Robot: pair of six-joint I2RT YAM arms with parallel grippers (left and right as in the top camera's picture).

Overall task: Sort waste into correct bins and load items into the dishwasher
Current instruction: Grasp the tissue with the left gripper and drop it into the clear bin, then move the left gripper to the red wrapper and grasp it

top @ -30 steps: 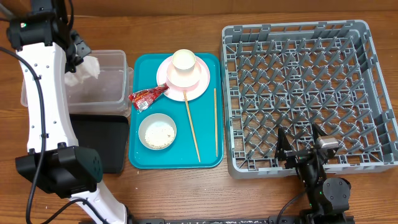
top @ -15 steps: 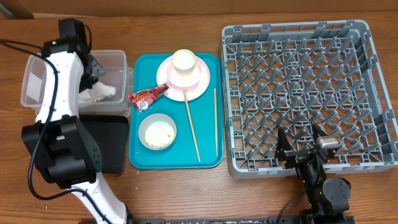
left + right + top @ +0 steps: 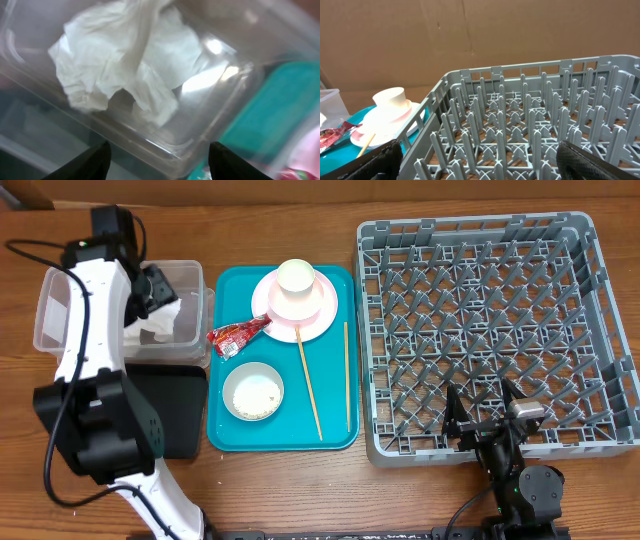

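Crumpled napkin [image 3: 160,325] lies inside the clear tub [image 3: 190,275] near the counter's far left corner, seen from overhead. Your left wrist view shows the left pincer [image 3: 160,162] spread open above it, gripping nothing. Your right wrist view shows the right pincer [image 3: 485,162] wide open and empty, at the near edge of the dish rack [image 3: 520,125].
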